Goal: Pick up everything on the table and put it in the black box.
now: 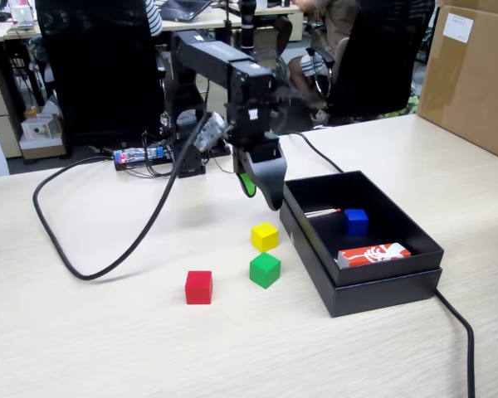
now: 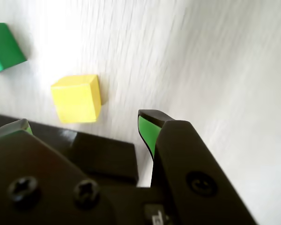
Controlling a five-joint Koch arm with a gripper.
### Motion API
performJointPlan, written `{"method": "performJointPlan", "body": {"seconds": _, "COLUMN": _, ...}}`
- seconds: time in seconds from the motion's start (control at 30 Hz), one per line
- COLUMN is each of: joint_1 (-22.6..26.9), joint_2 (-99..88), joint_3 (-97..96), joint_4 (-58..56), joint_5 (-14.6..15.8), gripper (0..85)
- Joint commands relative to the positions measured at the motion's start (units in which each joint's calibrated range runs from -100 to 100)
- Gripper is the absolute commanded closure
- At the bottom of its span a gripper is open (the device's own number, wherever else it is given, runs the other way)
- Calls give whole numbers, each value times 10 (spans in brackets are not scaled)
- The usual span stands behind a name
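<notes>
So the black jaws with green pads (image 2: pixel 84 126) are spread wide and empty, hanging over the pale wood-grain worktop (image 1: pixel 83 332) with the small yellow cube (image 2: pixel 76 98) just ahead of them in the wrist view, a bit off-centre toward the left pad.

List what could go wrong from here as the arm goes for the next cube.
1. The yellow cube sits just ahead of the open jaws, a bit off-centre; descending without re-centring could knock it away.
2. The green cube lies close beside the yellow one, so a jaw might nudge it.
3. The black box wall stands right next to the gripper, which could clip it.
</notes>
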Motion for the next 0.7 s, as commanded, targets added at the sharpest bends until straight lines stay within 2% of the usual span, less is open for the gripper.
{"method": "performJointPlan", "body": {"seconds": 0.0, "joint_1": -2, "joint_2": 52, "joint_3": 43, "joint_4": 31, "joint_5": 0, "gripper": 392}}
{"method": "performJointPlan", "body": {"seconds": 0.13, "joint_1": -2, "joint_2": 114, "joint_3": 78, "joint_4": 34, "joint_5": 1, "gripper": 394}}
{"method": "performJointPlan", "body": {"seconds": 0.23, "joint_1": -2, "joint_2": 160, "joint_3": 103, "joint_4": 34, "joint_5": 1, "gripper": 430}}
{"method": "performJointPlan", "body": {"seconds": 0.33, "joint_1": -4, "joint_2": 188, "joint_3": 117, "joint_4": 34, "joint_5": 3, "gripper": 527}}
{"method": "performJointPlan", "body": {"seconds": 0.37, "joint_1": -6, "joint_2": 195, "joint_3": 120, "joint_4": 34, "joint_5": 5, "gripper": 610}}
{"method": "performJointPlan", "body": {"seconds": 0.47, "joint_1": -9, "joint_2": 200, "joint_3": 130, "joint_4": 34, "joint_5": 8, "gripper": 766}}
{"method": "performJointPlan", "body": {"seconds": 0.5, "joint_1": -11, "joint_2": 199, "joint_3": 133, "joint_4": 34, "joint_5": 8, "gripper": 787}}
{"method": "performJointPlan", "body": {"seconds": 0.67, "joint_1": -16, "joint_2": 130, "joint_3": 133, "joint_4": 32, "joint_5": -2, "gripper": 789}}
